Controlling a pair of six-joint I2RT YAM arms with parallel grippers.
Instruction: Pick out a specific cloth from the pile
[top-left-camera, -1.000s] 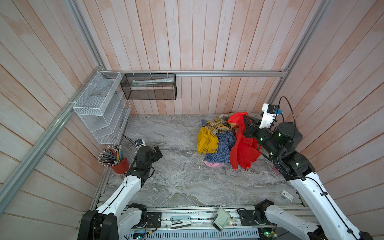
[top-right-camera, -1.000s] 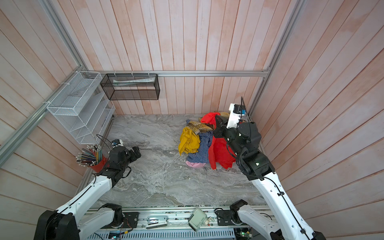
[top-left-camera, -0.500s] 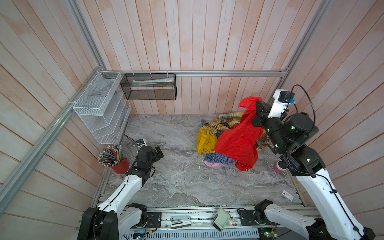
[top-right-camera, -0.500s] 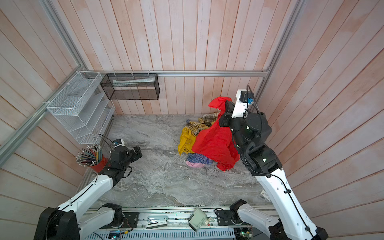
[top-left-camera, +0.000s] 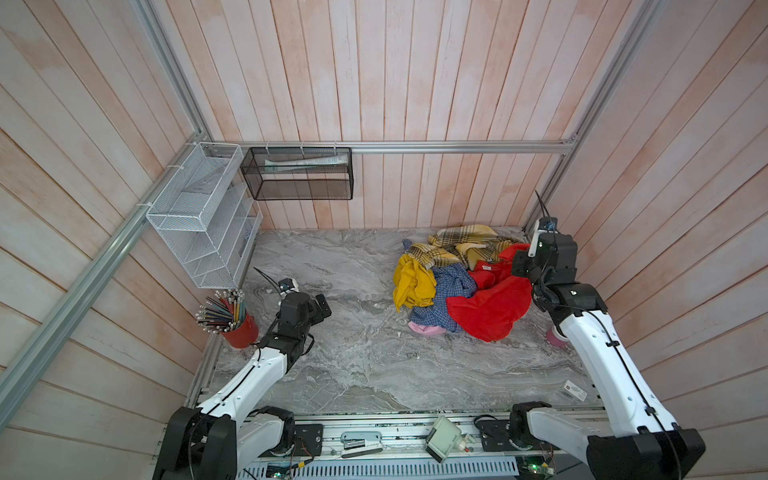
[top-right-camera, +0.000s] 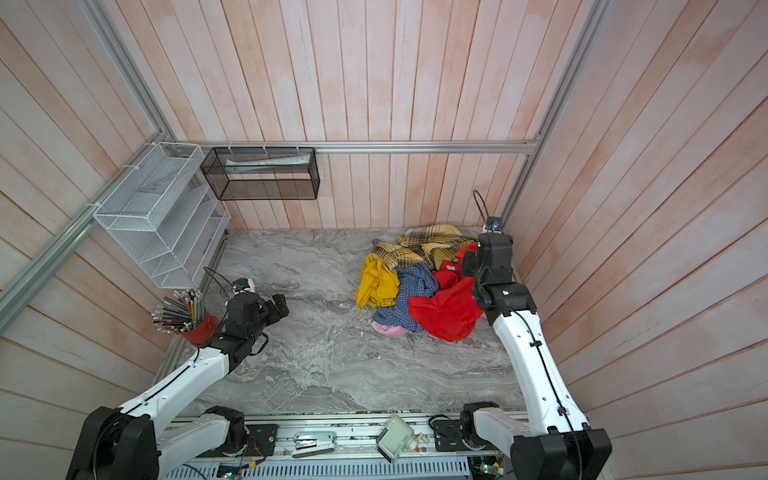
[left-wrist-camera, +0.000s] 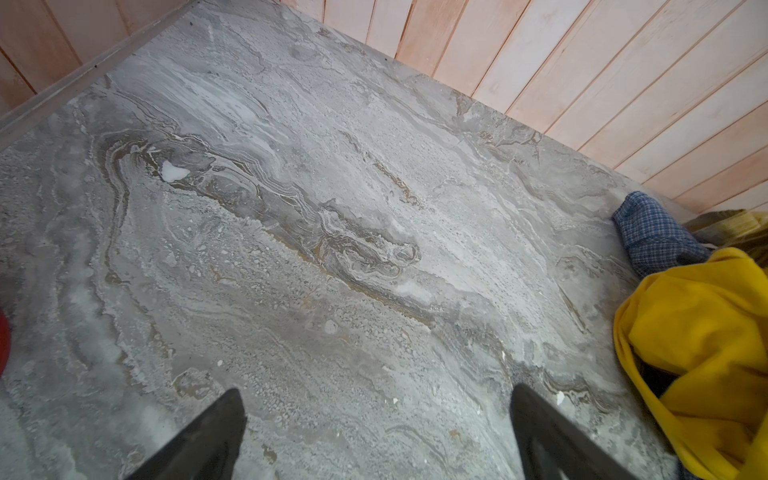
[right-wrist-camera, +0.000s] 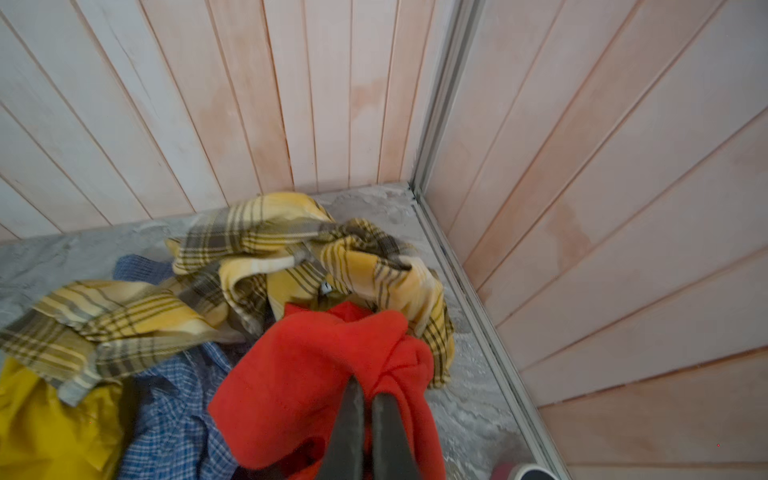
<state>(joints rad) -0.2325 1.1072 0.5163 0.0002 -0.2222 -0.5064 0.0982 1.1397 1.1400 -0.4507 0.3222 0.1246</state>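
My right fingers (right-wrist-camera: 365, 390) are pinching shut on a bunched fold of the red garment (top-left-camera: 490, 307). In the right wrist view the two tips are sitting almost together, with red fabric bulging round them. I'm holding that fold at the garment's 1 o'clock end, just beside the right wall. The rest is draping down, spreading over the worktop (top-left-camera: 353, 357) and leaning on the pile (top-left-camera: 440, 266) at the pile's 4 o'clock side.

The pile is sitting at about 1 o'clock on the worktop, near the back right corner. In it:
- The yellow-and-grey plaid cloth (top-left-camera: 461, 243) is lying at 12 o'clock.
- The mustard-yellow cloth (top-left-camera: 411, 284) is lying at 9 o'clock.
- The blue checked shirt (top-left-camera: 451, 289) is lying in the middle, touching the red garment.
- A pink piece (top-left-camera: 424, 329) is poking out at 6 o'clock.

I can't tell how much red is lying under the others.

My left fingers (top-left-camera: 322, 306) are standing wide, gripping nothing, and hovering over bare worktop at about 9 o'clock, well apart from the pile. The left wrist view is catching the mustard-yellow cloth and a bit of the blue checked shirt.

A red cup of pencils (top-left-camera: 239, 330) is standing at 8 o'clock by the worktop's left edge, near my left arm. A white wire rack (top-left-camera: 195, 224) and a black mesh basket (top-left-camera: 299, 178) are hanging on the walls at 10 to 11 o'clock.
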